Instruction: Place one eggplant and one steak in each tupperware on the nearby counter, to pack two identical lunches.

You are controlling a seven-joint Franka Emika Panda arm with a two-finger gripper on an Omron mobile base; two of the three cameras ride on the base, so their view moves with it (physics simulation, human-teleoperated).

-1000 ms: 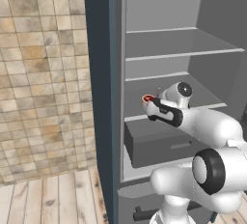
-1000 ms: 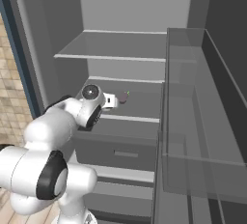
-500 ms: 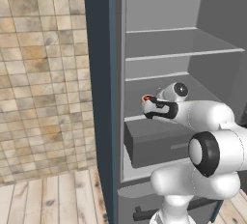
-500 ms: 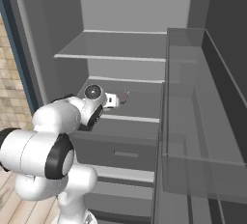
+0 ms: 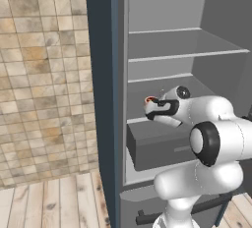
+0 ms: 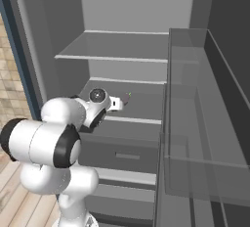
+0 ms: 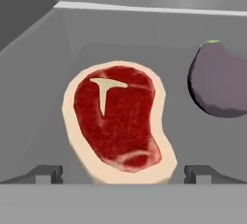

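We're at the open fridge (image 5: 162, 74), arm reaching onto its middle shelf (image 6: 141, 104). Steak (image 7: 118, 119) lies flat there, eggplant (image 7: 219, 80) just beside it, not touching. Our hand (image 7: 123, 172) hovers over the steak, fingers wide apart, holding nothing.

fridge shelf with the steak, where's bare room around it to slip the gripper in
In the hand view, the steak lies flat with bare grey shelf to its left, up to the side wall, and behind it to the back wall. To its right a narrow bare strip separates it from the eggplant; that side is the crowded one.
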